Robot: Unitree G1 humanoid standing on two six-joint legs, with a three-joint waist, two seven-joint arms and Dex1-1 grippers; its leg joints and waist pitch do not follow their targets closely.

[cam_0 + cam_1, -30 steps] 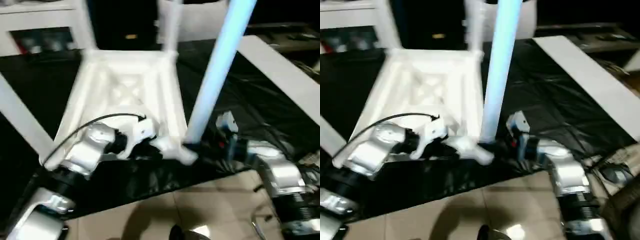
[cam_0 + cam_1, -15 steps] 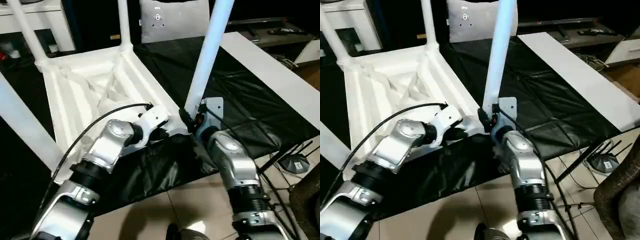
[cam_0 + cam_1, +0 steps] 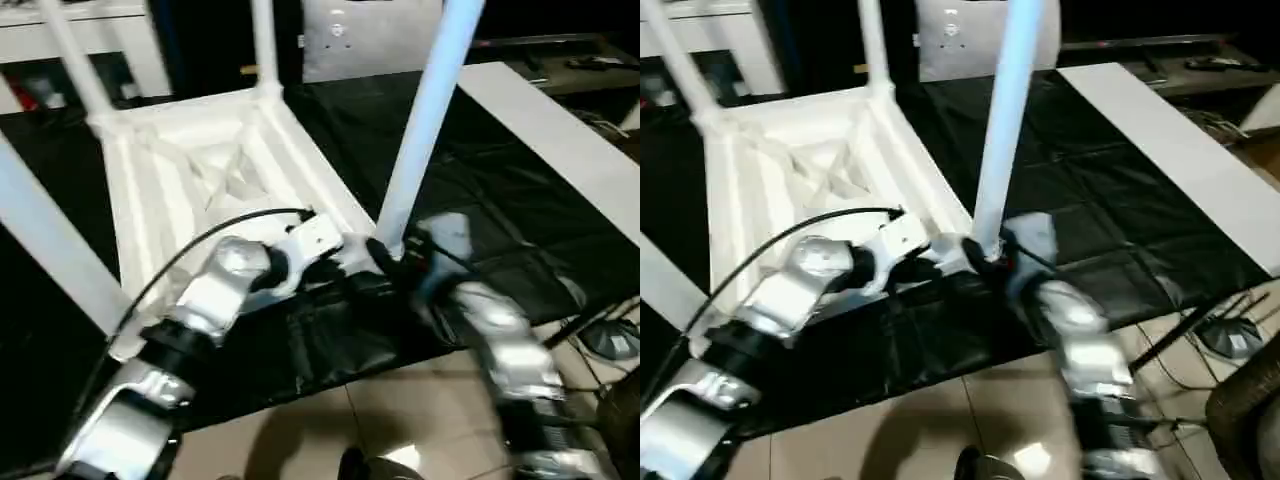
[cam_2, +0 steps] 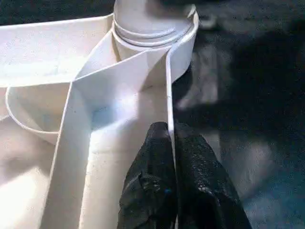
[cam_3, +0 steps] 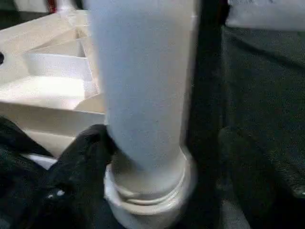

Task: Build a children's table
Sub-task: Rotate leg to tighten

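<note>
1. The children's table [image 3: 210, 170] lies upside down on a black sheet [image 3: 480, 190], ribbed underside up, its legs rising out of the top of the head views.
2. At the far left, 1 leg [image 3: 45, 240] slants across the edge; 2 more legs [image 3: 75, 55] stand at the far corners.
3. The left gripper [image 4: 174, 181] reaches in over the near edge of the table. The left wrist view shows what the head views hide behind the silver forearm: its 2 black fingers [image 4: 152, 176] are clenched on a thin upright rib [image 4: 167, 95] of the underside, 1 finger on each side, just short of the corner socket [image 4: 155, 33].
4. The near right leg [image 3: 425, 120] stands upright in that corner socket.
5. The right gripper [image 3: 385, 255] sits at the foot of this leg. In the right wrist view the leg [image 5: 143, 81] fills the middle, with a black finger [image 5: 83, 152] beside its base; the gripper is opening.
6. To the right, a flat white board [image 3: 560, 140] lies along the sheet's edge.
7. Behind the table stand a white cabinet [image 3: 60, 40] and a grey panel [image 3: 350, 35]; cables [image 3: 590, 320] lie on the tiled floor [image 3: 400, 420] at the right.
</note>
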